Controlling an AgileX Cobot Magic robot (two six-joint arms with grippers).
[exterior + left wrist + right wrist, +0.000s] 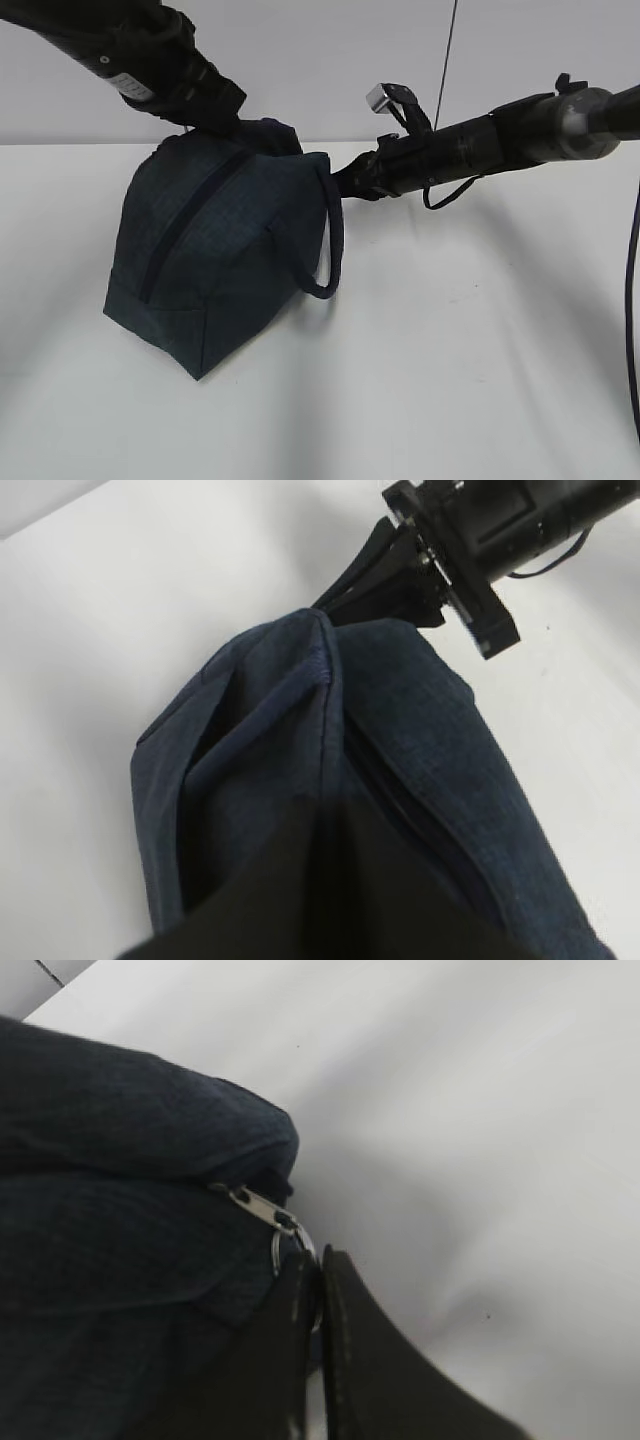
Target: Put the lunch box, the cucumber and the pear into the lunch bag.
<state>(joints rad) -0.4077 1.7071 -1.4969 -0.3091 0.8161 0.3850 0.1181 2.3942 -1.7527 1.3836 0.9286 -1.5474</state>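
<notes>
the lunch bag (215, 255) lies tipped on the white table (480, 380), zipper closed. the left gripper (225, 118) is clenched on fabric at its 12 o'clock end. the right gripper (318, 1290), at 3 o'clock, pinches the metal ring pull (290, 1245).

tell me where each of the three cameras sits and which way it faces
Exterior: in front of the table, slanting down at the lunch bag, both arms reaching in.
Left wrist: above the bag's top seam, looking along it toward the right gripper; its own fingers dark at the bottom edge.
Right wrist: low beside the bag, facing the ring pull pinched in its fingers.
Shared: the navy bag.
</notes>
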